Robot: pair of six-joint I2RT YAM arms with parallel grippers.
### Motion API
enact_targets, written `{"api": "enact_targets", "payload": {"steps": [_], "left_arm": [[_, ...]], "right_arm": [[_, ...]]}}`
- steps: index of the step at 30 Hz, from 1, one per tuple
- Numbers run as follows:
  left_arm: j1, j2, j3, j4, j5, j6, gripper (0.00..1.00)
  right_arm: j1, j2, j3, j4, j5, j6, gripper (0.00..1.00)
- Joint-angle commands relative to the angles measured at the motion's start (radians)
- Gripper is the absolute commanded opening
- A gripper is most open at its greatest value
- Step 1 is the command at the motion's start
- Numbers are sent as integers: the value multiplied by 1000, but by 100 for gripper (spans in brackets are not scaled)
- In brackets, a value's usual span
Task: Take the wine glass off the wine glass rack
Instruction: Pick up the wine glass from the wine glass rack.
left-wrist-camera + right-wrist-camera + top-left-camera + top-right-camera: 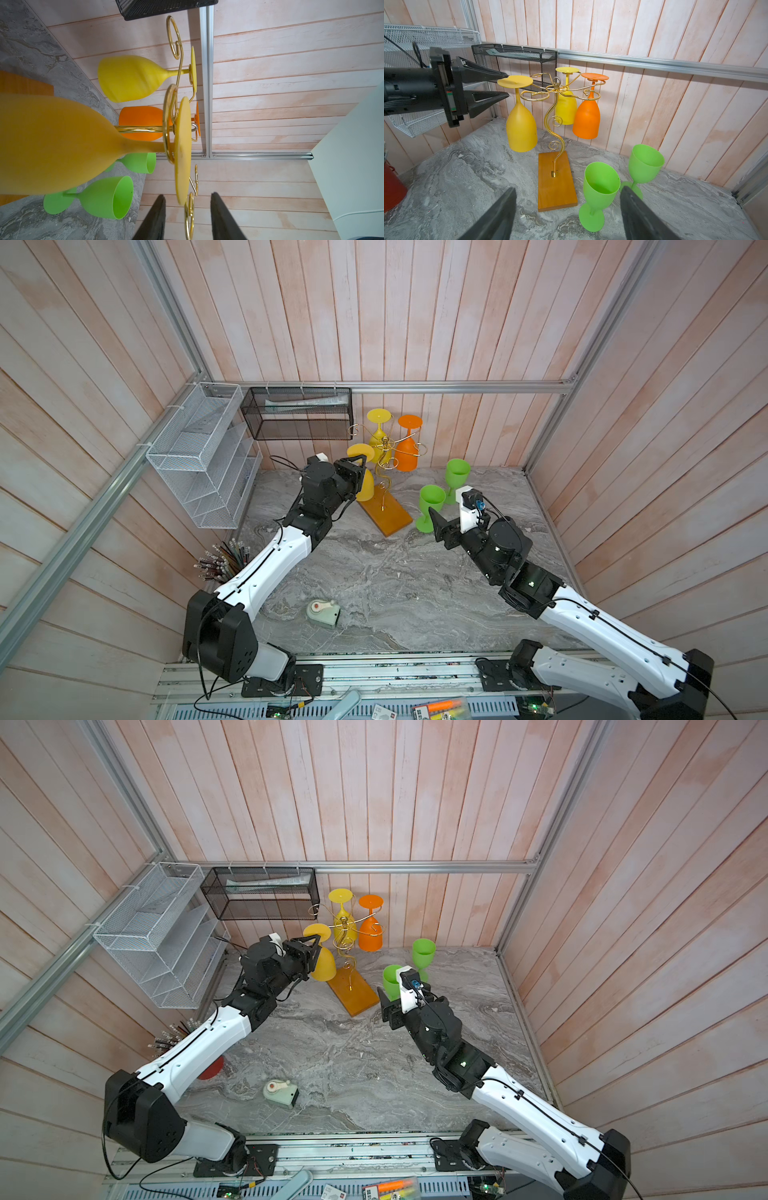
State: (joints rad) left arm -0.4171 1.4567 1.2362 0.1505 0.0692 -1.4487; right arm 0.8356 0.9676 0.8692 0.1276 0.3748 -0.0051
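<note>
Plank walls [415, 302]: pale pink wood, matt and grooved. Tabletop [374, 593]: grey, veined, stone-look, smooth. A white wire shelf [199, 456] and a black mesh basket [297, 412] hang on the walls by the back corner on the left arm's side. The wine glass rack [552, 116] stands at the back of the table below the basket. It is thin gold wire with a wavy stem and curled scroll arms, on a flat orange-brown block. Three matt goblets hang bowl-down from it: amber wine glass [521, 128] nearest the left arm, lemon glass [566, 108] behind, orange glass [586, 118] toward the right arm. One green glass [600, 182] and a second green glass [644, 164] stand upright just beside the block. Left gripper [506, 85]: jaws partly apart, one above the other, bracketing the rim of the amber glass's round foot. The upper finger [483, 74] is at the disc's top, contact uncertain. The lower finger [488, 99] is clear beneath, and nothing is clamped. Right gripper [568, 188]: jaws wide, empty, high over the table and facing the rack. Only the right wrist view shows the left jaws side-on. The left wrist view shows the foot edge-on, a thin disc between the black fingers, with the stem crossing a gold loop. A red pot [212, 1067] shows beside the left arm in a top view.
</note>
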Motion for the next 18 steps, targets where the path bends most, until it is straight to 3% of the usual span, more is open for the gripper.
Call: {"api": "enact_targets", "payload": {"steps": [1, 18], "left_arm": [[-3, 2, 29, 9, -32, 4, 39], [4, 13, 51, 1, -64, 57, 34]], "right_arm": [[11, -1, 32, 11, -12, -10, 77], [21, 28, 60, 0, -14, -38, 77]]}}
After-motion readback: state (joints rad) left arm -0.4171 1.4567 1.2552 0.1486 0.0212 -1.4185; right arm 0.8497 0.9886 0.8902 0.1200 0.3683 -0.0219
